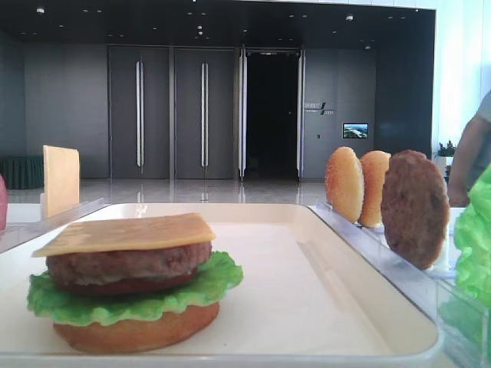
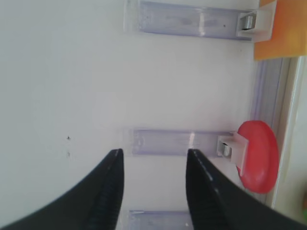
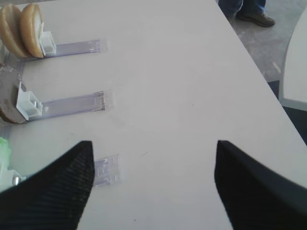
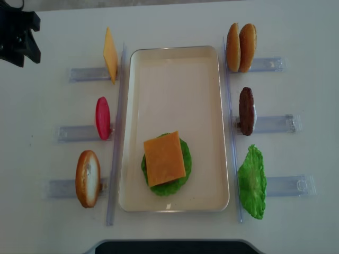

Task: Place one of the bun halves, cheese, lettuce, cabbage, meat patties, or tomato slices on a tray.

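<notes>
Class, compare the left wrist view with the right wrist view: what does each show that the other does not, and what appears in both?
Only the left wrist view shows the red tomato slice standing in a clear holder and an orange cheese slice at the top right corner. Only the right wrist view shows two bun halves side by side, a brown meat patty at the left edge, a scrap of green lettuce, and a person's shoes beyond the table. Both show the white table, clear plastic holders and a pair of open black gripper fingers at the bottom.

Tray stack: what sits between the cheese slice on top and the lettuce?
A meat patty with a tomato slice under it lies between the cheese and lettuce, seen in the high exterior view.
</notes>
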Action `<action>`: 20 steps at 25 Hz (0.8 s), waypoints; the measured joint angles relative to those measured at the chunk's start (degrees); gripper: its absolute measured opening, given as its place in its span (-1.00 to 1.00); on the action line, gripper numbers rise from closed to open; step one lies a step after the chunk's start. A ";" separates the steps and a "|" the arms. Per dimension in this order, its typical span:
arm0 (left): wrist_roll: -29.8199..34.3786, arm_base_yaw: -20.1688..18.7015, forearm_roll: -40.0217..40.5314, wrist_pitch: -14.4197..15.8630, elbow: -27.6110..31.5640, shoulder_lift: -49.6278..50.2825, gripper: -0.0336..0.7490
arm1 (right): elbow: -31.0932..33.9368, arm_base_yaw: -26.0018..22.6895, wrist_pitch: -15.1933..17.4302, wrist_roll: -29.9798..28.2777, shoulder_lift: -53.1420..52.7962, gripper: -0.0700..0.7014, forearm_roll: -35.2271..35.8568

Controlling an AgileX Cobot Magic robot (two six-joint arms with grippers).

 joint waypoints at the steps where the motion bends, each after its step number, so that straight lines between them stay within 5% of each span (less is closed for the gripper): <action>1: 0.07 0.00 -0.01 0.49 0.00 -0.12 -0.07 | 0.00 0.00 0.00 0.00 0.00 0.55 0.00; 12: 2.70 -5.05 5.29 1.75 0.00 -13.81 -0.06 | 0.00 0.00 0.00 0.00 0.00 0.55 0.00; 20: 3.14 -6.18 5.60 2.04 4.43 -29.07 0.27 | 0.00 0.00 0.00 0.00 0.00 0.55 0.00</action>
